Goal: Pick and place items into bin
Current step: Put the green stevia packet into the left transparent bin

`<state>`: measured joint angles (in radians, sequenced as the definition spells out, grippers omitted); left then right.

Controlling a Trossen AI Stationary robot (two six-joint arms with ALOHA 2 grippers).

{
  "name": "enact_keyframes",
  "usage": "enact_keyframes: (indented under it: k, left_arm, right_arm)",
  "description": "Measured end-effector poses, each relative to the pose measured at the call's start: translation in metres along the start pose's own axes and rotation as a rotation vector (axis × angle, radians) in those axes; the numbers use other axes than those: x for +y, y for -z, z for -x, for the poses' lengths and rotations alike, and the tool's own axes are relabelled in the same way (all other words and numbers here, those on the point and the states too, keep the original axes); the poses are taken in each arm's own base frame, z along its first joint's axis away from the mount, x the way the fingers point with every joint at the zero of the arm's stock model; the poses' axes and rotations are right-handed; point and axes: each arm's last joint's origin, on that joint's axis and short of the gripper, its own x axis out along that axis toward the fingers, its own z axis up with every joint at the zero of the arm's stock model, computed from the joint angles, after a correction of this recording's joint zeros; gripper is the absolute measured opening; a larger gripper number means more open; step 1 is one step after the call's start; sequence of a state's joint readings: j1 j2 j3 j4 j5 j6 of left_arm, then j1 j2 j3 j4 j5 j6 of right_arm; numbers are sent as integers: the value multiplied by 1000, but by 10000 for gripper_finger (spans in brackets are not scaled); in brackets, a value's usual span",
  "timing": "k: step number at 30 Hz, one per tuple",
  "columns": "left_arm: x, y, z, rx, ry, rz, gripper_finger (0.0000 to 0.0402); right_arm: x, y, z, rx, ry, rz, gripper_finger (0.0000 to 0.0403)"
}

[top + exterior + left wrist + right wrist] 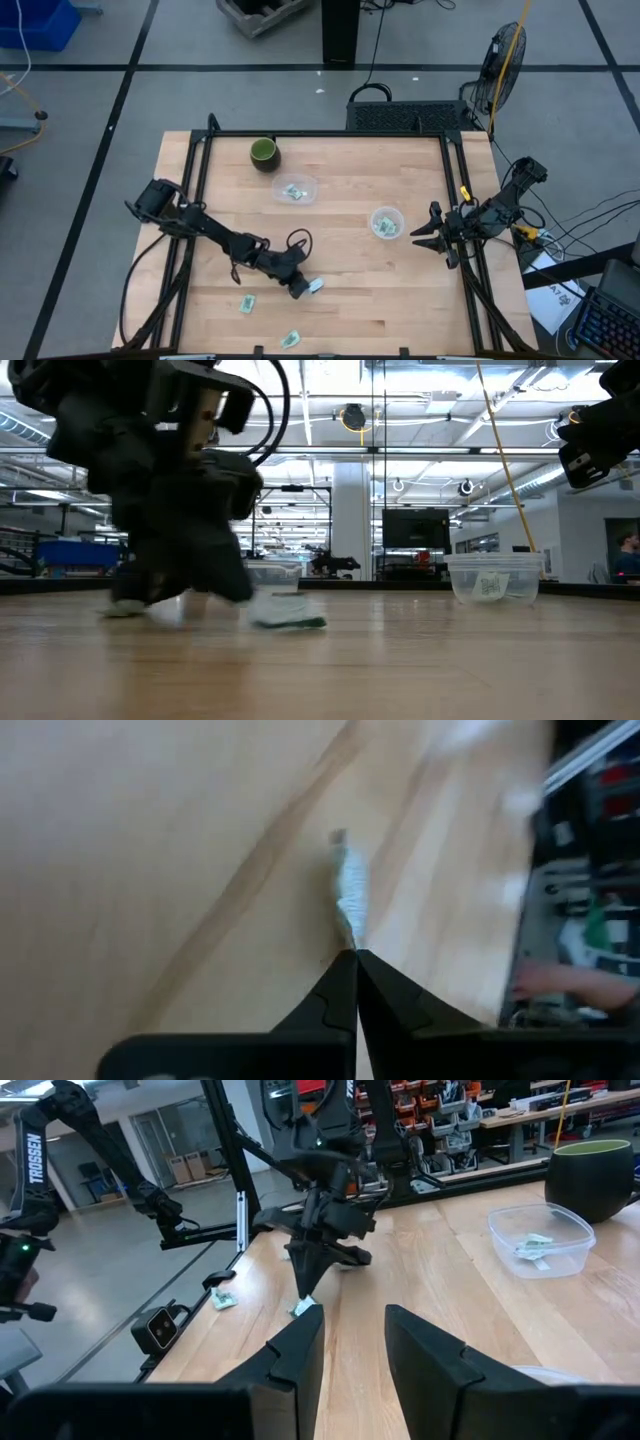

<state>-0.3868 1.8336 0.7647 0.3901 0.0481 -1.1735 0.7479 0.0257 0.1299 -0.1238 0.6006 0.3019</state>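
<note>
Left gripper point(303, 288) clenched on a packet point(315, 285), lower centre of the table point(400, 290).
My low view blurs it; right gripper point(422, 238) waits spread, empty, right edge.

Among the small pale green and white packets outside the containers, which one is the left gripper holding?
The packet pinched in the shut left gripper, right of two other loose packets lying untouched nearer the table's front edge.

Worktop point(400, 290) count: 2 clear containers, far one point(296, 189) w/ packets inside, right one point(386, 222) w/ packets. 1 green cup point(263, 153). 3 loose packets: one point(314, 286) mid, two near edge point(246, 304) point(290, 340). 2 arms.
</note>
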Motion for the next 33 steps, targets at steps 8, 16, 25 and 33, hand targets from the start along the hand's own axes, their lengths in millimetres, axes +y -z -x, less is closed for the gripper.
enact_keyframes:
  k: [8,16,25,33]
  left_arm:
    - [-10,-32,15,-126,104,-65,8]
    - [-15,-73,67,-261,33,-166,8]
    - [24,-106,132,-399,-417,-133,11]
    - [51,-127,147,-418,-526,-75,17]
  right_arm:
    - [0,0,0,0,0,0,100]
    - [0,0,0,0,0,0,100]
    - [0,0,0,1,0,1,100]
    - [0,0,0,1,0,1,100]
